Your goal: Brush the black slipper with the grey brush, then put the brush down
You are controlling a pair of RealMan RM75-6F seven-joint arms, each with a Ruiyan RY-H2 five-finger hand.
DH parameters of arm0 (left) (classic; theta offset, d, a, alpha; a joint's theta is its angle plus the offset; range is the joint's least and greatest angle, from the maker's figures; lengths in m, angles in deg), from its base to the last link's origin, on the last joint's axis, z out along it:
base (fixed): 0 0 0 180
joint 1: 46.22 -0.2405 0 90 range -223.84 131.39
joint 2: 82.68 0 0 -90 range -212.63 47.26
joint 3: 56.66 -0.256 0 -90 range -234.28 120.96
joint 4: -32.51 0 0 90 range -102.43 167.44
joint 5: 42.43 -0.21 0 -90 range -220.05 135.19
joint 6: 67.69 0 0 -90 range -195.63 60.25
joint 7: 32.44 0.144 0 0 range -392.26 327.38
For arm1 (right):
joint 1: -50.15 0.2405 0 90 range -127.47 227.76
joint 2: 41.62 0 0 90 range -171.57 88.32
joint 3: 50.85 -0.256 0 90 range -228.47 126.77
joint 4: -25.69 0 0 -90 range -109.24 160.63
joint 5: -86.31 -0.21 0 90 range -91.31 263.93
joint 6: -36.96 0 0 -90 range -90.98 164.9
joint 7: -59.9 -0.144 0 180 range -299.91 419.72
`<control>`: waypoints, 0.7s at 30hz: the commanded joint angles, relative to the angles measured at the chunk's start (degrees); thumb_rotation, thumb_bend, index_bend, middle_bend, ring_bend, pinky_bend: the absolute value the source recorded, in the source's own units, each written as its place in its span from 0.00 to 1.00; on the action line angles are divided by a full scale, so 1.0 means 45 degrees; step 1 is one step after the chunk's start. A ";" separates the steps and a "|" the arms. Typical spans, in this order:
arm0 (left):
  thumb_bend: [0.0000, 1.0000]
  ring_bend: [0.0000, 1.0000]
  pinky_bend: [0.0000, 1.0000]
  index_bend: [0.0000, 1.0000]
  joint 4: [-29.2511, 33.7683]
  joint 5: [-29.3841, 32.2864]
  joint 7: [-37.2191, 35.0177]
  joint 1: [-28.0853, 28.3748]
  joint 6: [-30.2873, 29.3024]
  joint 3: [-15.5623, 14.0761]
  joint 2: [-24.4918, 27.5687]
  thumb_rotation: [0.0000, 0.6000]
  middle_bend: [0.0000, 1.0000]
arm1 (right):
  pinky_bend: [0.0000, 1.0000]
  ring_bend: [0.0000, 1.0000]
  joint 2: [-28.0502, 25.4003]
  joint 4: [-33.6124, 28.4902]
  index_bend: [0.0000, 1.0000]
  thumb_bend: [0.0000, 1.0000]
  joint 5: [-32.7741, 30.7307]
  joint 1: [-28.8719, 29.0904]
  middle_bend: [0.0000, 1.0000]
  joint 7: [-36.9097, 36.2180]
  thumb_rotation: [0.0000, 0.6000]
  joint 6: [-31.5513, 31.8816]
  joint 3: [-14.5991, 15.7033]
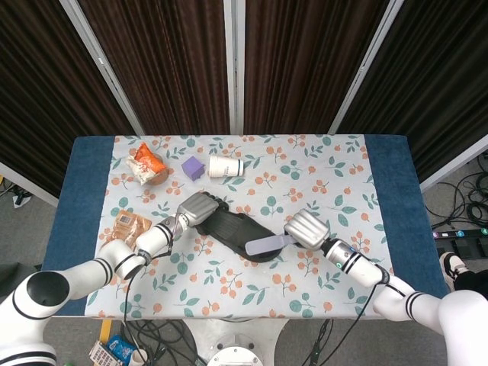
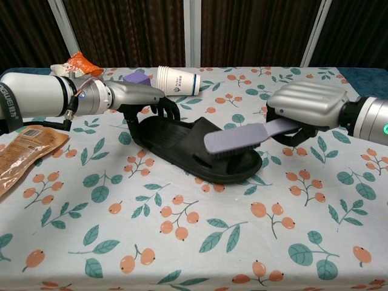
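Note:
The black slipper (image 1: 232, 228) (image 2: 182, 142) lies at the middle of the flowered cloth, toe pointing to the right and toward me. My left hand (image 1: 197, 207) (image 2: 136, 97) grips its heel end and holds it in place. My right hand (image 1: 306, 228) (image 2: 308, 106) holds the grey brush (image 1: 267, 244) (image 2: 237, 139) by the handle. The brush head rests, bristles down, on the slipper's strap and toe part.
At the back of the table lie a tipped white paper cup (image 1: 226, 166) (image 2: 177, 80), a purple block (image 1: 193, 168) and an orange snack bag (image 1: 146, 163). A brown packet (image 1: 131, 226) (image 2: 24, 148) lies at the left edge.

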 commanded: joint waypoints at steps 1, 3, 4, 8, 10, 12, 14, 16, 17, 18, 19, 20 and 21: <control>0.28 0.29 0.23 0.44 0.0047 0.0038 0.0054 0.0002 -0.0002 0.0008 0.0028 1.00 0.47 | 1.00 1.00 0.0320 0.0364 1.00 0.58 -0.0440 0.0236 1.00 0.0114 1.00 -0.0068 -0.0720; 0.28 0.29 0.23 0.44 0.0096 0.0075 0.0095 -0.0004 -0.0025 0.0026 0.0054 1.00 0.47 | 1.00 1.00 0.0620 0.0640 1.00 0.58 -0.0662 0.0453 1.00 0.0222 1.00 -0.0396 -0.0956; 0.28 0.29 0.23 0.44 0.0114 0.0090 0.0124 -0.0008 -0.0041 0.0034 0.0065 1.00 0.47 | 1.00 1.00 0.0786 0.0813 1.00 0.58 -0.0752 0.0575 1.00 0.0344 1.00 -0.0586 -0.1049; 0.28 0.29 0.23 0.44 0.0175 0.0144 0.0213 -0.0014 -0.0044 0.0035 0.0099 1.00 0.47 | 1.00 1.00 0.1441 0.1607 1.00 0.57 -0.0889 0.0994 1.00 0.1165 1.00 -0.1469 -0.1044; 0.28 0.29 0.23 0.44 0.0182 0.0178 0.0222 -0.0018 -0.0019 0.0033 0.0099 1.00 0.47 | 1.00 1.00 0.1524 0.1664 1.00 0.57 -0.0822 0.1025 1.00 0.1261 1.00 -0.1684 -0.0856; 0.28 0.29 0.23 0.44 0.0168 0.0187 0.0236 -0.0020 -0.0005 0.0017 0.0096 1.00 0.47 | 1.00 1.00 0.1408 0.1490 1.00 0.57 -0.0721 0.0935 1.00 0.1046 1.00 -0.1772 -0.0574; 0.28 0.29 0.23 0.44 0.0133 0.0191 0.0225 -0.0020 0.0022 -0.0004 0.0082 1.00 0.47 | 1.00 1.00 0.1114 0.1181 1.00 0.57 -0.0517 0.0824 1.00 0.0806 1.00 -0.1746 -0.0226; 0.28 0.29 0.23 0.44 0.0078 0.0182 0.0217 -0.0030 0.0026 -0.0031 0.0060 1.00 0.47 | 1.00 1.00 0.0711 0.0769 1.00 0.57 -0.0249 0.0716 1.00 0.0583 1.00 -0.1618 0.0133; 0.28 0.29 0.23 0.44 0.0053 0.0186 0.0210 -0.0033 0.0037 -0.0041 0.0048 1.00 0.47 | 1.00 1.00 0.0522 0.0586 1.00 0.57 -0.0135 0.0684 1.00 0.0535 1.00 -0.1545 0.0260; 0.28 0.29 0.23 0.44 0.0033 0.0188 0.0203 -0.0034 0.0051 -0.0049 0.0038 1.00 0.47 | 1.00 1.00 0.0303 0.0382 1.00 0.57 0.0005 0.0646 1.00 0.0514 1.00 -0.1430 0.0396; 0.28 0.29 0.23 0.44 0.0013 0.0191 0.0199 -0.0033 0.0058 -0.0052 0.0031 1.00 0.47 | 1.00 1.00 0.0107 0.0199 1.00 0.57 0.0131 0.0634 1.00 0.0483 1.00 -0.1309 0.0487; 0.28 0.29 0.23 0.44 -0.0004 0.0196 0.0191 -0.0033 0.0062 -0.0053 0.0023 1.00 0.47 | 1.00 1.00 -0.0124 0.0002 1.00 0.56 0.0269 0.0621 1.00 0.0404 1.00 -0.1045 0.0517; 0.28 0.29 0.23 0.44 -0.0014 0.0196 0.0187 -0.0032 0.0068 -0.0056 0.0015 1.00 0.47 | 1.00 1.00 -0.0232 -0.0082 1.00 0.55 0.0306 0.0605 1.00 0.0329 1.00 -0.0803 0.0449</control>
